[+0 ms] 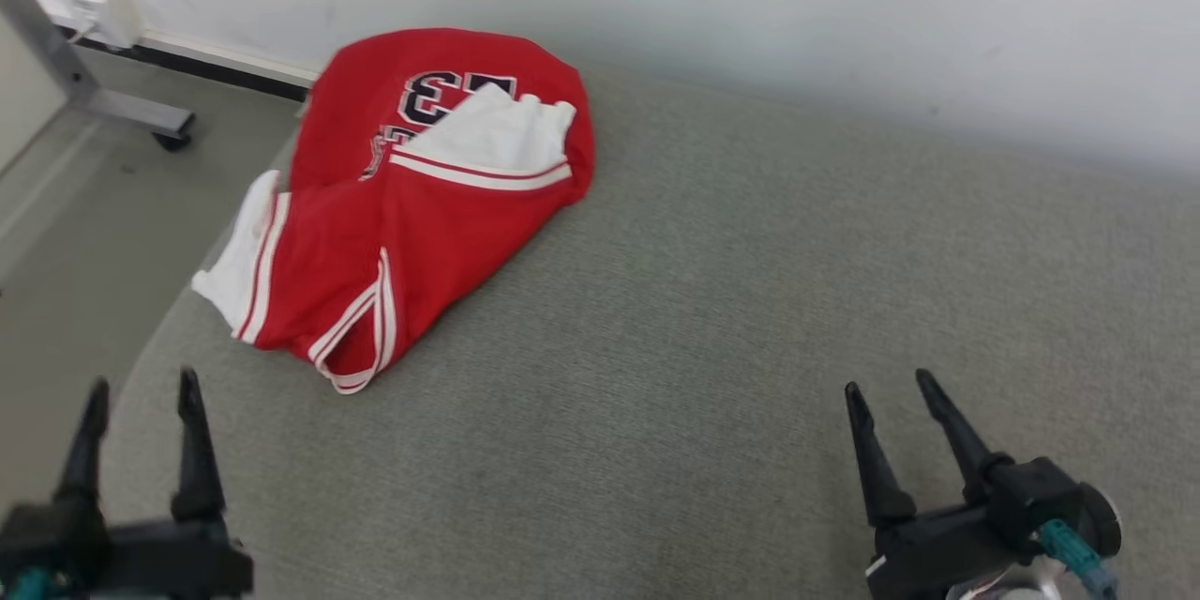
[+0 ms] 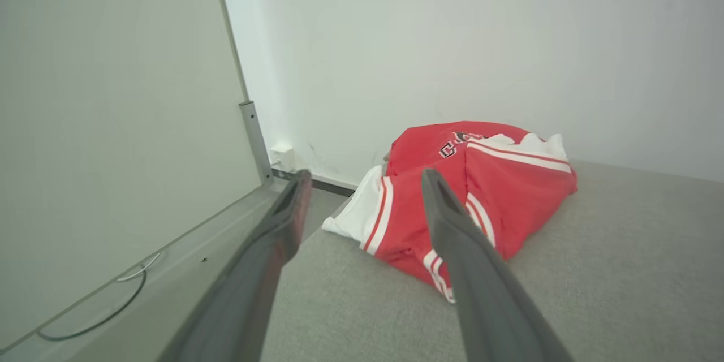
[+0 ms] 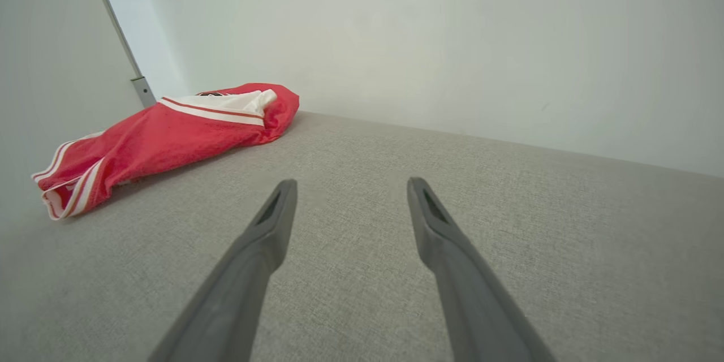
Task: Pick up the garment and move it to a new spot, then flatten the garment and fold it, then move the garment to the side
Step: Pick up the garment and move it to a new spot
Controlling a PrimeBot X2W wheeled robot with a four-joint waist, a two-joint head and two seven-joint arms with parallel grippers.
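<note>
The garment (image 1: 422, 206) is a red jersey with white trim and dark numerals, lying crumpled at the far left of a grey fabric surface (image 1: 703, 328), one white edge hanging over the left rim. It also appears as the garment (image 2: 481, 192) in the left wrist view and the garment (image 3: 169, 136) in the right wrist view. My left gripper (image 1: 141, 382) is open at the lower left, short of the garment, holding nothing. My right gripper (image 1: 889, 382) is open at the lower right, far from the garment, above bare fabric. The left gripper (image 2: 365, 178) and right gripper (image 3: 350, 182) both show spread fingers.
A white wall (image 1: 844, 9) runs along the far edge of the surface. To the left the floor (image 1: 75, 234) drops away, with a metal frame leg on a caster (image 1: 141, 117) and a wall socket (image 1: 94, 5). A pale panel (image 2: 113, 96) stands at left.
</note>
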